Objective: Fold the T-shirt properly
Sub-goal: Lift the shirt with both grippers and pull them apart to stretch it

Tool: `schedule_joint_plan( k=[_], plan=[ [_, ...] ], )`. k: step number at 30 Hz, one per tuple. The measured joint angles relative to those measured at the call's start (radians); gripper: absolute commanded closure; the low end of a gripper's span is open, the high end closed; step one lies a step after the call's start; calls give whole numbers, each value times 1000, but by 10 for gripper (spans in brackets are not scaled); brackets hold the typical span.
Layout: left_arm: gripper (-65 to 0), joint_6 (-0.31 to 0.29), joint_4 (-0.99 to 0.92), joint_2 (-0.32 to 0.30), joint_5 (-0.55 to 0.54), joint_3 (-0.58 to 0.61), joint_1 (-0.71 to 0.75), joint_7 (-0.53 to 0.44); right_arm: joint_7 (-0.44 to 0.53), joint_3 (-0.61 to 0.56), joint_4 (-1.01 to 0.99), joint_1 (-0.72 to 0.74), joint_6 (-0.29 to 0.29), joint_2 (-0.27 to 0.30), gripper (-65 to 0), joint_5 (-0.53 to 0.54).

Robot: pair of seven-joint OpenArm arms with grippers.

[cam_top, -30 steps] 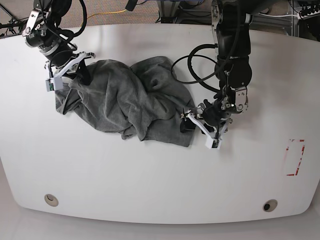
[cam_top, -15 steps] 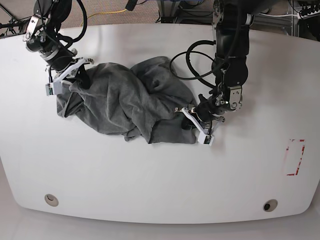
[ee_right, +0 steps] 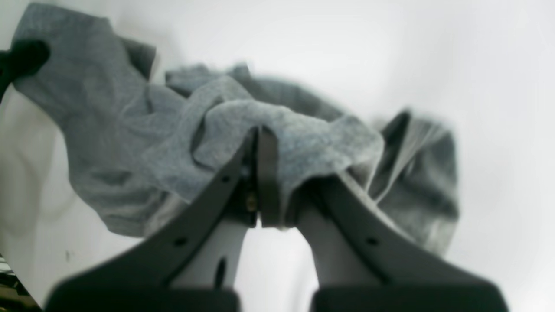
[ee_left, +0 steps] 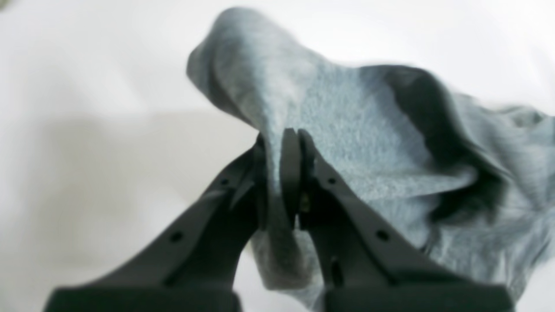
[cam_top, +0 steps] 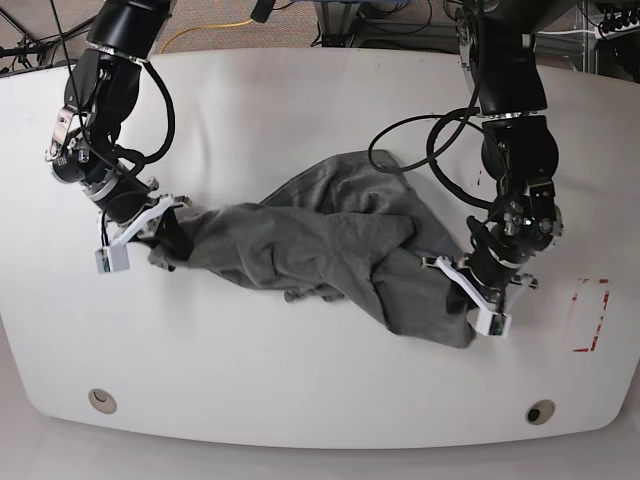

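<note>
Both grippers, left gripper (cam_top: 468, 287) and right gripper (cam_top: 150, 232), clamp bunched edges of the T-shirt (cam_top: 320, 240); uneven pulling risks fabric slipping free or staying twisted.

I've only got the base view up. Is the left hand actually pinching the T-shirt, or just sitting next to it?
Observer: Pinching it. The left wrist view shows the left hand shut on a raised ridge of the T-shirt, fabric squeezed between its fingers.
Operator: And the right hand?
Observer: Also gripping. In the right wrist view the right hand is shut on a bunched fold, with cloth draped over one finger.
Operator: Is the fabric taut near the left hand?
Observer: No, loose. The left wrist view shows a deep shadowed hollow beside the grip, and the cloth hangs slack over the white table.
</note>
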Motion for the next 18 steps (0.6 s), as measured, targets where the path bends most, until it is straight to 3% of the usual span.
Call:
schedule_joint_plan(
  k=[5,8,18],
  plan=[
    [0,-2,113,-86,-1,-33,-34,29,-14,-35,-86,132,4,26,0,-6],
    [0,-39,145,-127,-2,-40,-64,34,-12,-66,-131,224,-1,58,0,-8],
    [0,-47,153,-184,0,-103,-243,40,-16,-210,-238,526,6,118,0,2]
  ],
)
